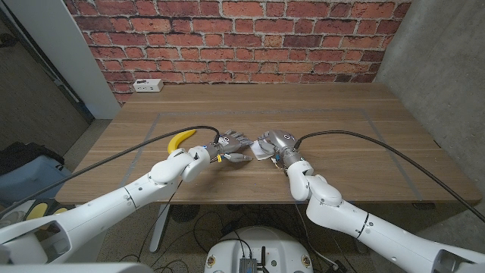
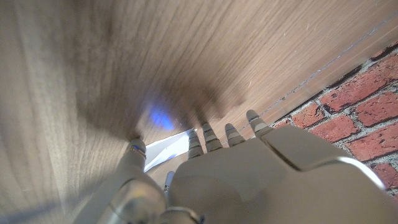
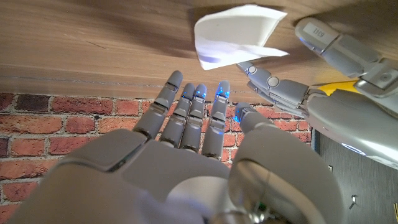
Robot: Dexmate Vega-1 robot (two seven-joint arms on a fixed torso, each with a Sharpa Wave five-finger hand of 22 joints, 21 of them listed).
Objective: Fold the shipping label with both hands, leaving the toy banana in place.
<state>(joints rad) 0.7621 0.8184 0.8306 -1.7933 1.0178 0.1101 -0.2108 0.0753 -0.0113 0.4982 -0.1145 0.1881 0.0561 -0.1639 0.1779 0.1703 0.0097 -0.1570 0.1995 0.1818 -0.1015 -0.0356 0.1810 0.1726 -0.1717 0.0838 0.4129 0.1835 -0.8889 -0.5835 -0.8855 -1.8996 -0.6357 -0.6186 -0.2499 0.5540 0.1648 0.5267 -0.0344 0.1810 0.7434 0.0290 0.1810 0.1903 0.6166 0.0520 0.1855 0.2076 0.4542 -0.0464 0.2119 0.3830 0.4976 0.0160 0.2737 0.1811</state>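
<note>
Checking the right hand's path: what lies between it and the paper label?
Only bare wooden table lies between the right hand and the label, as the right wrist view shows. The left hand reaches the label from its other side.

Lying mostly hidden under both hands: shipping label. Showing partly behind left arm: toy banana. Blurring: tabletop.

Left hand and right hand close together, fingers extended.
</note>
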